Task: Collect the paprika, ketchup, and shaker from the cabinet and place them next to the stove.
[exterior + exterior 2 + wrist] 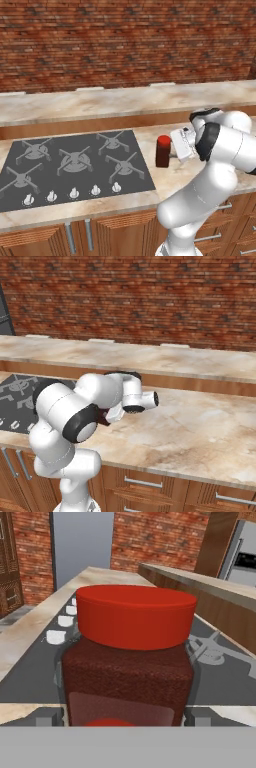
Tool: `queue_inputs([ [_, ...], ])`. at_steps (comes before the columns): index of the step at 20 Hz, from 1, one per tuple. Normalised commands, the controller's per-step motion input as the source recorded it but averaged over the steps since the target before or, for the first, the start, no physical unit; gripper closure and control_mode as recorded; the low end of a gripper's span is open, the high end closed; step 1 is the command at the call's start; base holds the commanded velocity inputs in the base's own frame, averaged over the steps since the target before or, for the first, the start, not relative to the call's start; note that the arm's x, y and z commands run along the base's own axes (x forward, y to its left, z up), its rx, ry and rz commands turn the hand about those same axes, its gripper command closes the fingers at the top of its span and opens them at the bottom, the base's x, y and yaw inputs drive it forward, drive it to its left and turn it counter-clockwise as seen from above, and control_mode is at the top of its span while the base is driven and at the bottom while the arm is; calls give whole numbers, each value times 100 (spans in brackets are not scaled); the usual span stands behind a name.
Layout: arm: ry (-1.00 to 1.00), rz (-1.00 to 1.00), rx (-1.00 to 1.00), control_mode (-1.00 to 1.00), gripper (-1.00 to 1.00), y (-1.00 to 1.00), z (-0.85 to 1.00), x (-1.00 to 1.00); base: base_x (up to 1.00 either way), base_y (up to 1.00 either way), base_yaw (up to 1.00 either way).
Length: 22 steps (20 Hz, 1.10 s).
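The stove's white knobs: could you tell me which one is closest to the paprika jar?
The rightmost knob in the left base view; the paprika stands off the stove's right edge, and the rest lie farther left.

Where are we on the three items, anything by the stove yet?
The paprika stands upright on the counter just right of the stove. The end effector is level with the jar, fingers on either side; I cannot tell whether it is gripping. Ketchup and shaker have not reached this counter.
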Motion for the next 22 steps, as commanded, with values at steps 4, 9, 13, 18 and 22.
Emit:
queue_inputs([
  [4,0,3,0,-100,100,0,-32,10,0,0,0],
  [9,0,4,0,-100,-100,0,-38,-1,0,0,0],
  [13,-3,2,0,-100,-100,1,-8,-14,0,0,0],
  [18,0,0,0,-100,-100,4,1,-15,0,0,0],
  [22,0,0,0,-100,-100,0,22,-10,0,0,0],
])
